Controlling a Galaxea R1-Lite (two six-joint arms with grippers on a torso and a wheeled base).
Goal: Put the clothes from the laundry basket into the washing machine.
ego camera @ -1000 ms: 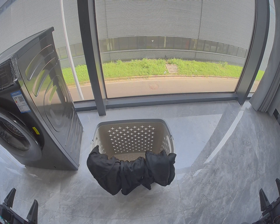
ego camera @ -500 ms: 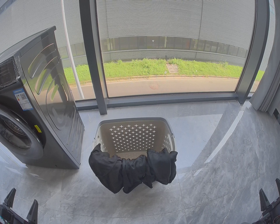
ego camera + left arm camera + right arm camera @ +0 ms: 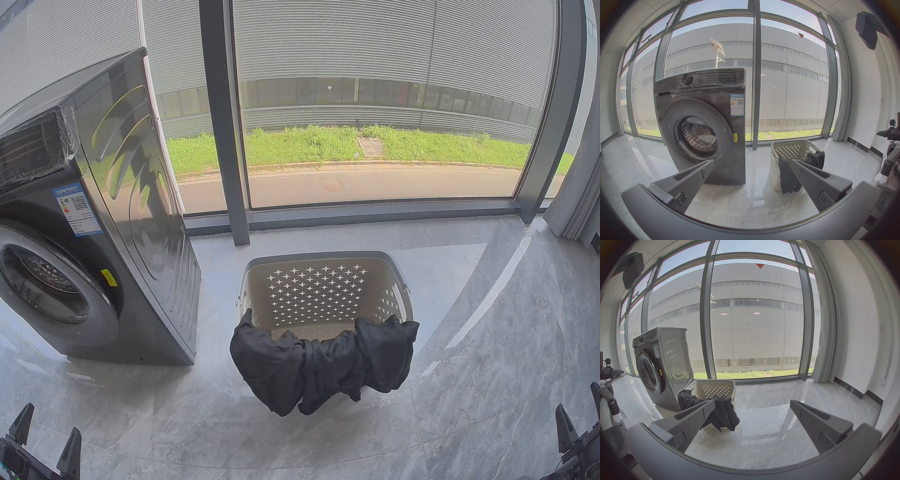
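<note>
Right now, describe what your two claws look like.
The left claw and right claw match: two dark grey wedge-shaped fingers tapering to tips with finely ribbed pads, a round bolt hole near each base, mounted on a curved dark grey bar.

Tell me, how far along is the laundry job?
Nothing looks done: the black garment hangs over the laundry basket rim, and no clothes show in the washing machine drum. Nothing in hand: both jaws stand open, empty. Left: everything, grab to load.

Grey floor (image 3: 487,350): washing machine (image 3: 94,237), laundry basket (image 3: 325,294)
</note>
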